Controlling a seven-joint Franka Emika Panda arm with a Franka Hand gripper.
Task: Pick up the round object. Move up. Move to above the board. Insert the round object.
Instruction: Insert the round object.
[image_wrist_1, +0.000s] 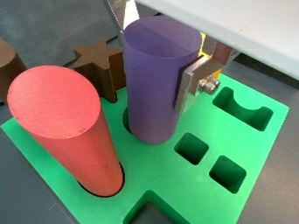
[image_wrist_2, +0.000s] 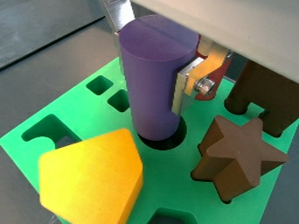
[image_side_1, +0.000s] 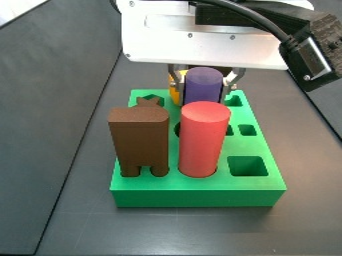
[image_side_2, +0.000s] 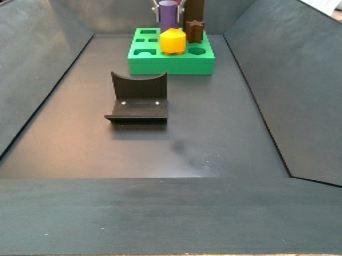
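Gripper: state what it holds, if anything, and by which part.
The gripper holds the purple cylinder by its upper side wall, jaws pressed against it, while the cylinder's lower end is just above the round hole of the green board.

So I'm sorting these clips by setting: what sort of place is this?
Likely a lab test cell for robot peg insertion: a dark walled floor, a fixture, and a green board of shaped holes. The gripper holds the purple round object just above its hole.
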